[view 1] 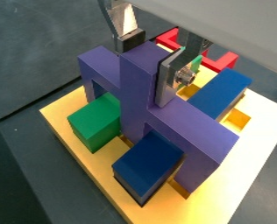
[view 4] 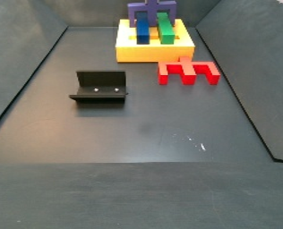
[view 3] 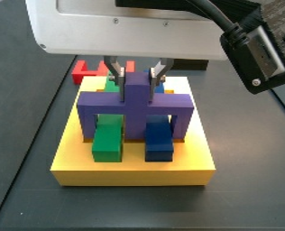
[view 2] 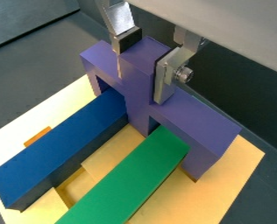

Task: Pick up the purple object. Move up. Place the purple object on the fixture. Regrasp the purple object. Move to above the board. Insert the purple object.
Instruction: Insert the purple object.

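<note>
Side view: flat purple pronged block (view 3: 135, 101) stands straddling the long green bar (view 3: 107, 138) and long blue bar (view 3: 160, 140) on the thick yellow slotted board (view 3: 133, 167). Tool (view 3: 134, 69) clamps its upright stem at 12 o'clock. Insertion step; next, likely press down, then release.

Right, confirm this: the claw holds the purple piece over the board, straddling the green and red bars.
Not quite. The claw holds the purple piece over the board, but it straddles the green bar and blue bar, as a wrist view shows.
</note>
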